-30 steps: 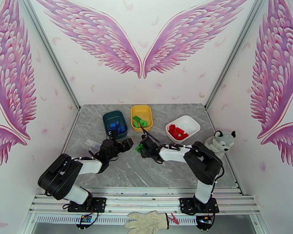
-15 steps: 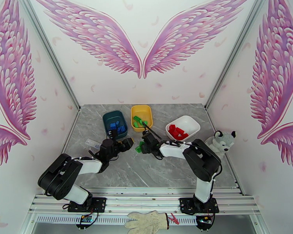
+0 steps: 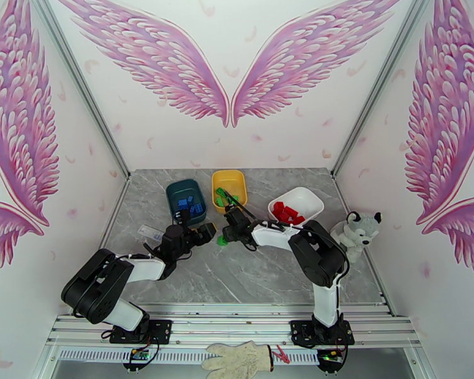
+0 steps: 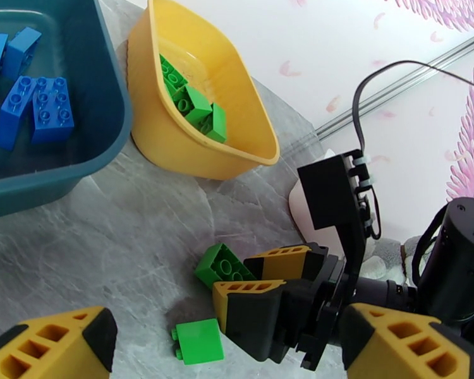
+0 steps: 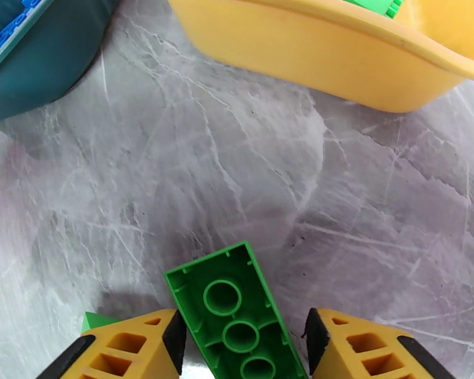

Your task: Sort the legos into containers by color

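My right gripper (image 5: 243,339) is shut on a green lego (image 5: 237,311) lying sideways, hollow underside toward the wrist camera, low over the table just in front of the yellow container (image 5: 338,64). From above, this gripper (image 3: 225,232) sits in front of the yellow container (image 3: 234,180) and to the right of my left gripper (image 3: 205,232). The left gripper (image 4: 227,326) stands wide open and empty beside it. A second green lego (image 4: 199,340) lies on the table under it. Blue legos (image 3: 191,205) fill the teal container (image 3: 177,192), green ones (image 4: 196,108) the yellow, red ones (image 3: 289,213) the white container (image 3: 308,196).
A small clear plastic piece (image 3: 150,232) lies left of the left arm. A plush husky (image 3: 357,228) sits at the table's right edge. A work glove (image 3: 240,360) rests on the rail in front of the arm bases. The near half of the marble table is bare.
The right gripper has shifted left and farther back toward the yellow container, its jaws narrowing on the green lego. The left arm has stayed put, open.
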